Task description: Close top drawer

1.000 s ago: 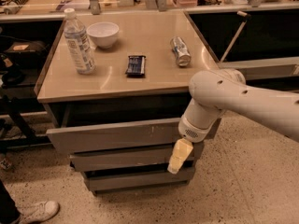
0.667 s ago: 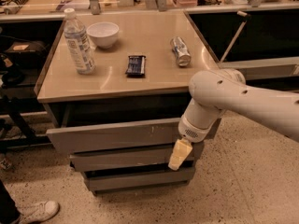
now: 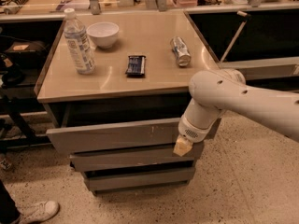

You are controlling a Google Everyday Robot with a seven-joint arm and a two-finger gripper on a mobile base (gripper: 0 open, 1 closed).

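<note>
The top drawer is a wide grey panel with small white scuffs right of centre. It stands pulled out from under the tan counter, with a dark gap showing above it. My gripper hangs from the white arm, which comes in from the right. Its yellowish tip is at the right end of the top drawer's front, by the lower edge. I cannot tell if it touches the panel.
Two narrower grey drawer fronts sit below. On the counter are a water bottle, a white bowl, a dark snack bar and a can lying on its side. A person's white shoe is at the lower left.
My gripper has partly closed but stayed in about the same place. The drawer looks as far out as before.
</note>
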